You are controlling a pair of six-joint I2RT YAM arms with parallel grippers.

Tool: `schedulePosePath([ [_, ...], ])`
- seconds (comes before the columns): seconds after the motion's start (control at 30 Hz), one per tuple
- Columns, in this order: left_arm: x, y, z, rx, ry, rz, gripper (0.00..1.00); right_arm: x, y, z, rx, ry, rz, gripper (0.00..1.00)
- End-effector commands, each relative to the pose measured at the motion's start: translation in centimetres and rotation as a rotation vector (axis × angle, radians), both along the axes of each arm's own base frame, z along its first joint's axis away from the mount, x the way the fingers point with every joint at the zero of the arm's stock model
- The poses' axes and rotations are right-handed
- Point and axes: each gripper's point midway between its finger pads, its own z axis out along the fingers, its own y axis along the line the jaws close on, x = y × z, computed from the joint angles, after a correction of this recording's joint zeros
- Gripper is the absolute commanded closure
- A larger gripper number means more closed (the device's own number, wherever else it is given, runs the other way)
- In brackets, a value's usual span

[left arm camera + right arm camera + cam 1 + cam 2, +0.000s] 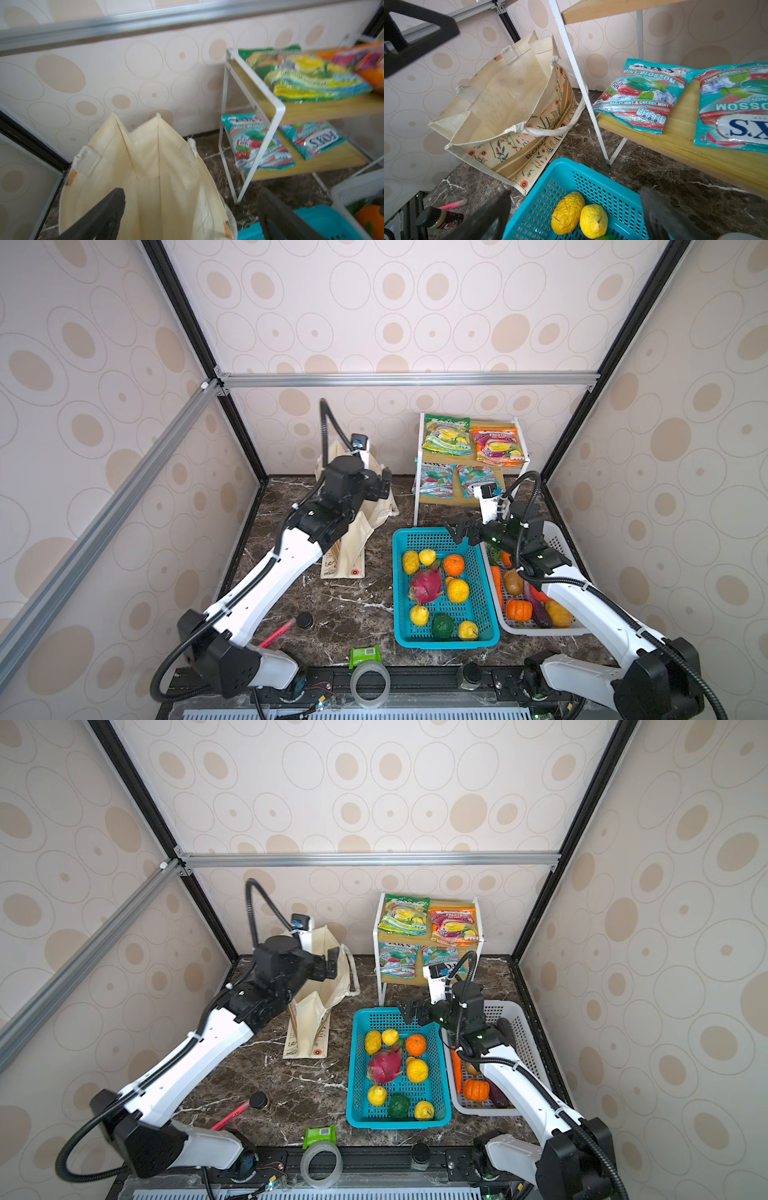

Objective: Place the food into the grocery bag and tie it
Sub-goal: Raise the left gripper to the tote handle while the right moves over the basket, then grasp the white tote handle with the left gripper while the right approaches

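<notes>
Back-left by the rear wall sits the grocery bag (pixel 316 1006), w/ the shelf rack (pixel 675 145) to its right; snack packets (pixel 446 435) lie on both tiers. In front of the rack, 2 baskets side by side: left basket (pixel 419 537) holds dragon fruit (pixel 426 585) & lemons (pixel 457 590), right basket (pixel 557 539) holds carrot (pixel 496 580) & potato (pixel 514 581). Tape roll (pixel 370 684) lies at the front edge, bottle (pixel 305 620) front-left.

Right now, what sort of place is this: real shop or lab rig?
Probably a lab robot cell dressed as a small grocery corner, not a real shop. Signs: the aluminium frame with wallpapered panels, a shelf of snack packets, and a blue basket of toy fruit.
</notes>
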Motion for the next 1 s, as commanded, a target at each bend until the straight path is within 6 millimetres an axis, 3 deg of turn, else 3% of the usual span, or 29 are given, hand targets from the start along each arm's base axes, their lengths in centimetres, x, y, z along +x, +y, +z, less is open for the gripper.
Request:
schedulePosePath([
  [0.0, -0.3, 0.7, -3.4, 0.237, 0.138, 0.054, 0.08, 0.4, -0.3, 0.4, -0.021, 0.003, -0.032, 0.0],
  [0.2, 0.5, -1.7, -6.1, 0.269, 0.187, 0.028, 0.13, 0.7, -0.8, -0.2, -0.047, 0.015, -0.063, 0.0],
  [0.4, 1.7, -2.6, -8.3, 0.293, 0.21, 0.034, 0.25, 0.9, -0.9, -0.9, -0.057, 0.031, -0.07, 0.0],
  [0.57, 2.5, -3.2, -9.4, 0.293, 0.209, 0.034, 0.52, 0.9, -1.0, -1.2, -0.074, 0.042, -0.074, 0.0],
  [0.7, 2.9, -3.9, -10.1, 0.278, 0.203, 0.007, 0.52, 0.9, -1.3, -1.2, -0.087, 0.04, -0.088, 0.0],
  [0.8, 3.3, -3.8, -10.5, 0.262, 0.198, 0.01, 0.45, 0.9, -1.4, -1.4, -0.092, 0.042, -0.09, 0.0],
  [0.87, 3.6, -3.7, -11.0, 0.259, 0.213, 0.013, 0.52, 0.9, -1.4, -1.4, -0.092, 0.042, -0.091, 0.0],
  [0.97, 3.8, -3.2, -11.7, 0.27, 0.232, 0.038, 0.84, 0.9, -1.6, -1.4, -0.096, 0.044, -0.098, 0.0],
])
